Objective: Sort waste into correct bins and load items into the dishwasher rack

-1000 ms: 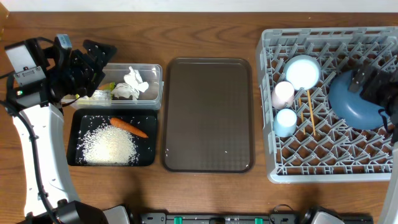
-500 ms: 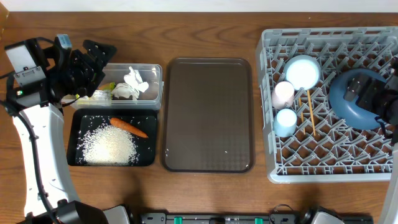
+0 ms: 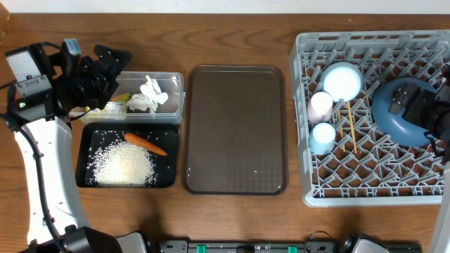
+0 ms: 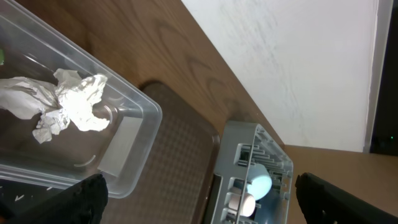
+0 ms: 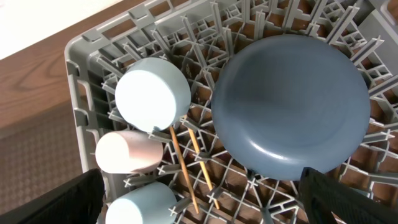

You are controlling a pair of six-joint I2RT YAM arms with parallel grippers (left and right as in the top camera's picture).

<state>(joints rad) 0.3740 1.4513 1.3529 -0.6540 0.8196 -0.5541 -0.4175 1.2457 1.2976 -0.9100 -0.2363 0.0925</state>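
The grey rack [image 3: 302, 140] at the right holds the dark-blue plate [image 3: 394, 119], light-blue bowl [image 3: 342, 81], pink cup [image 3: 320, 107], light-blue cup [image 3: 323, 137] and chopsticks [image 3: 349, 126]. My right gripper [image 3: 416, 105] hovers open and empty over the plate [image 5: 292, 99]. The clear tub [image 3: 174, 84] holds the white tissue [image 3: 149, 95] and yellow-green wrapper [image 3: 116, 104]. The black tray [image 3: 83, 151] holds the carrot [image 3: 146, 144] and rice [image 3: 125, 165]. My left gripper [image 3: 105, 70] is open and empty above the tub's left end; the tissue also shows in the left wrist view [image 4: 68, 102].
The dark brown serving tray [image 3: 235, 130] lies between the bins and the rack with nothing on it. The rack reaches the overhead view's right edge and nearly the table's back edge. Wood table shows in front of the trays.
My right gripper has shifted left and a little toward the front over the plate, then stopped. The left arm and all the objects have not moved.
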